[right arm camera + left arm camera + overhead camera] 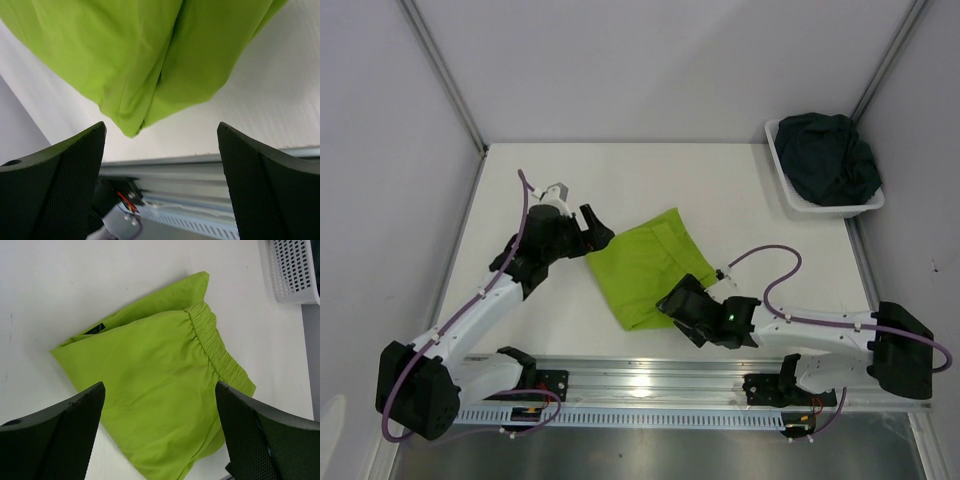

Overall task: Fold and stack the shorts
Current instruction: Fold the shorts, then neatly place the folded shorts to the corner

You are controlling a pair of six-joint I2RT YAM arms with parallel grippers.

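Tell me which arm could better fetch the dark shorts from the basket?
Probably the right: the dark shorts sit in the basket at the far right corner, its side. The right end effector is open; the left end effector is farther, beyond the green shorts.

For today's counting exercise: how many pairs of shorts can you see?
2: the bright lime green fabric shorts lie centrally; the dark navy-teal fabric shorts sit bunched in the white mesh plastic basket, which may hide more.
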